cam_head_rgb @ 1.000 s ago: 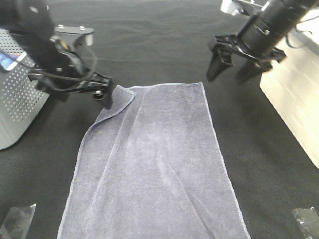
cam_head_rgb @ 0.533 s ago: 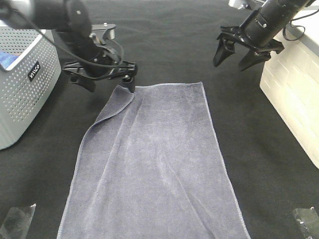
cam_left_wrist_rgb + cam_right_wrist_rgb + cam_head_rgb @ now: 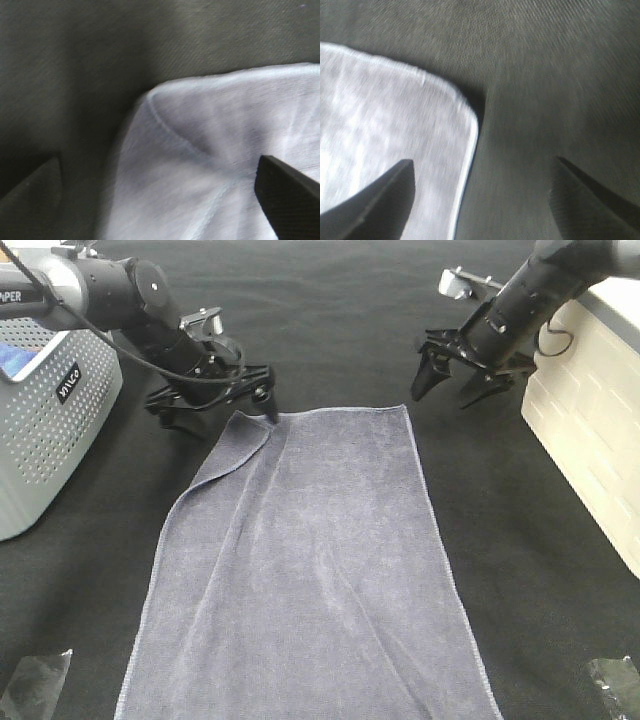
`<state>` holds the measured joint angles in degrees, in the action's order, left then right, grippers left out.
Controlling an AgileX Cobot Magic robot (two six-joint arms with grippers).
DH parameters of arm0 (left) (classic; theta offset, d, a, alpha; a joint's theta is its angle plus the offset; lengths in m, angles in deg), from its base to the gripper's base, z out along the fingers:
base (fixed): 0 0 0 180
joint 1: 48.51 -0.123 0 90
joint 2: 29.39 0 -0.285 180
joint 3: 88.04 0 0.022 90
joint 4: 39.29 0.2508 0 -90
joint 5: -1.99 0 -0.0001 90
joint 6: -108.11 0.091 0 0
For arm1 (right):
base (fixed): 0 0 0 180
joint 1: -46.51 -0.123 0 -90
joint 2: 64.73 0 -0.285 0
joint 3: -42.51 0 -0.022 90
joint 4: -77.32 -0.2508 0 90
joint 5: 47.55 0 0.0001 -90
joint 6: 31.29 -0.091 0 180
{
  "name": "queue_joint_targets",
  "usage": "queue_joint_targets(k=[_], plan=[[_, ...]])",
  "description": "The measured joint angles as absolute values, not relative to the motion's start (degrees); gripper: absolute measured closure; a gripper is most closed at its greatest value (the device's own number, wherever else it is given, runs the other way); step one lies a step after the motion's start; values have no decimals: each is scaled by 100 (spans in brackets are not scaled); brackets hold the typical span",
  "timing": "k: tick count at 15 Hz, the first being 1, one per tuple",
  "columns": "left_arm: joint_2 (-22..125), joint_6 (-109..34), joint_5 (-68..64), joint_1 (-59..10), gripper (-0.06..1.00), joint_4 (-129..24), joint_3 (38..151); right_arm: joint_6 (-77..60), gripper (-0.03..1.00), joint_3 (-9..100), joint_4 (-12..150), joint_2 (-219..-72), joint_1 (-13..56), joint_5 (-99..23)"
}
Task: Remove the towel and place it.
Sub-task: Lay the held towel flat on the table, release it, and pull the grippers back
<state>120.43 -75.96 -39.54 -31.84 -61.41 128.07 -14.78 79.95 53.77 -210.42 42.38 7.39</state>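
Note:
The slate-grey towel (image 3: 310, 570) lies spread flat on the black table, its long side running from the near edge to the middle. Its far left corner is folded over in a crease. My left gripper (image 3: 218, 405) hangs open just over that folded corner. In the left wrist view the towel corner (image 3: 215, 150) sits between the open fingertips (image 3: 287, 192), with nothing held. My right gripper (image 3: 452, 385) is open just beyond the far right corner. In the right wrist view the rounded towel corner (image 3: 385, 125) lies by one of the fingertips (image 3: 395, 185), untouched.
A perforated grey basket (image 3: 40, 430) stands at the left edge with a small blue item (image 3: 18, 362) in it. A white brick-patterned block (image 3: 590, 420) runs along the right. Clear plastic scraps lie at the near left (image 3: 30, 680) and near right (image 3: 615, 680) corners.
The left gripper has swung from beside the basket to over the towel's far left corner. The right gripper moved toward the far side, then came down and left toward the far right corner. The towel has not moved.

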Motion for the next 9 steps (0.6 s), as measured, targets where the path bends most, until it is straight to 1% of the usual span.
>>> queue_joint_targets(k=[2,4,9], plan=[[12152,-7149,-3708,-3184,-5,-6771,12864,-1398,24,8121,5349,-21243,4238,728],[12221,-6902,-3651,-3184,-5,-7012,12899,-1392,24,8132,5343,-21300,4238,716],[12232,-6817,-3805,-3178,-5,-6697,12945,-1307,24,8132,5206,-21329,4238,716]])
